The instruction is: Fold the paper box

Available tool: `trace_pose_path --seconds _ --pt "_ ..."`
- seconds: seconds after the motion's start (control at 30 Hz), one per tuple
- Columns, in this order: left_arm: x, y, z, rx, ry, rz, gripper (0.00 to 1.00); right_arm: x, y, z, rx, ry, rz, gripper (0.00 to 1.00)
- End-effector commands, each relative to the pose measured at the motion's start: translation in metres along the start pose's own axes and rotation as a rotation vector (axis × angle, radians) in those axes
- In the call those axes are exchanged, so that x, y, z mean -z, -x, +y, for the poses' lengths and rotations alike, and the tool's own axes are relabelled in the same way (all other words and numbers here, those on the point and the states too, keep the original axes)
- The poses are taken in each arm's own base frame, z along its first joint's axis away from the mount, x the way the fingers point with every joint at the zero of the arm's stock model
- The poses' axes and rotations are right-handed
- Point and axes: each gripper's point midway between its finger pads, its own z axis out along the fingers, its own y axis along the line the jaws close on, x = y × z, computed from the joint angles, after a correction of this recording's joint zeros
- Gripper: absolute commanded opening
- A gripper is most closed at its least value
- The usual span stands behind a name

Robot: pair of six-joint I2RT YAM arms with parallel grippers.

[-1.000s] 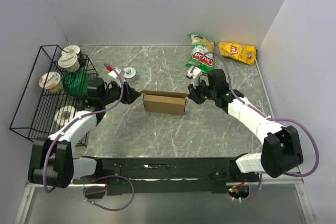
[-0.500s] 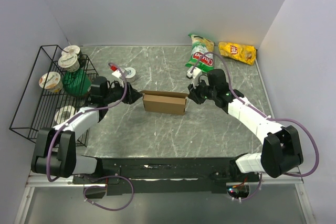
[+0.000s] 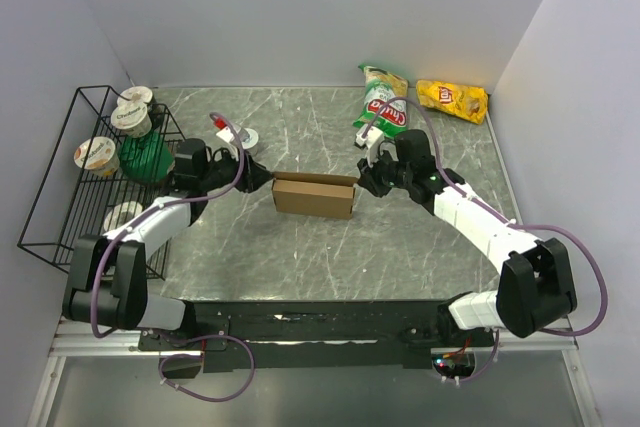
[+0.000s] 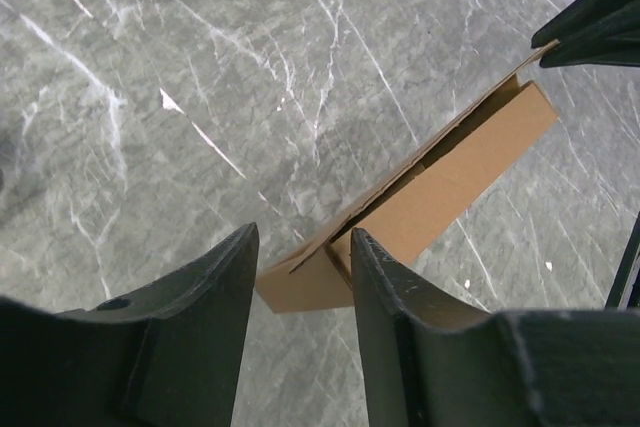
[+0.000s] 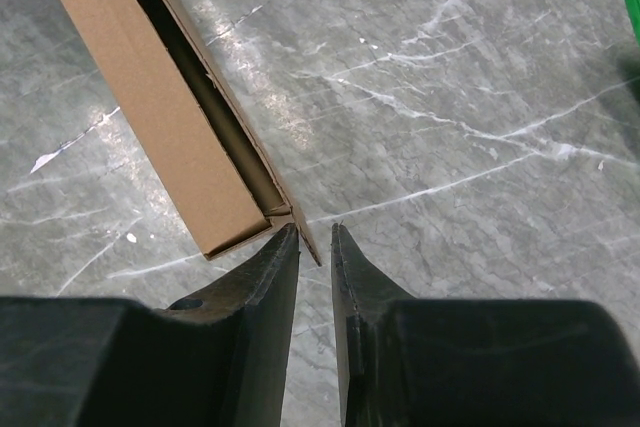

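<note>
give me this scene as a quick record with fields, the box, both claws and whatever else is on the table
paper box: brown, mid-table, top flap slightly ajar
left claw: open, jaws either side of the box's left end
right claw: nearly closed at a flap corner on the box's right end; grip unclear
snack bags: green bag and yellow bag, far right
wire rack: far left, holding cups
</note>
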Motion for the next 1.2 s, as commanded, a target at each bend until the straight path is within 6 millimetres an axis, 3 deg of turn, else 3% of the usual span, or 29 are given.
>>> trace_pose_path --seconds 0.0,0.6,0.93,1.17 --pt "-0.006 0.022 -0.007 -0.077 -0.049 -0.039 0.47 0.003 0.021 -0.006 0.028 -0.007 -0.045 0.27" --pt "-0.012 0.015 -0.010 -0.078 -0.054 -0.009 0.21 0.014 0.035 -0.006 0.013 -0.029 -0.083 0.28" --pt "-0.013 0.013 -0.011 -0.082 -0.055 -0.001 0.19 0.015 0.044 -0.004 0.003 -0.009 -0.098 0.34" --pt "-0.014 0.015 -0.011 -0.087 -0.052 -0.002 0.19 0.011 0.043 -0.003 0.004 0.017 -0.079 0.31"
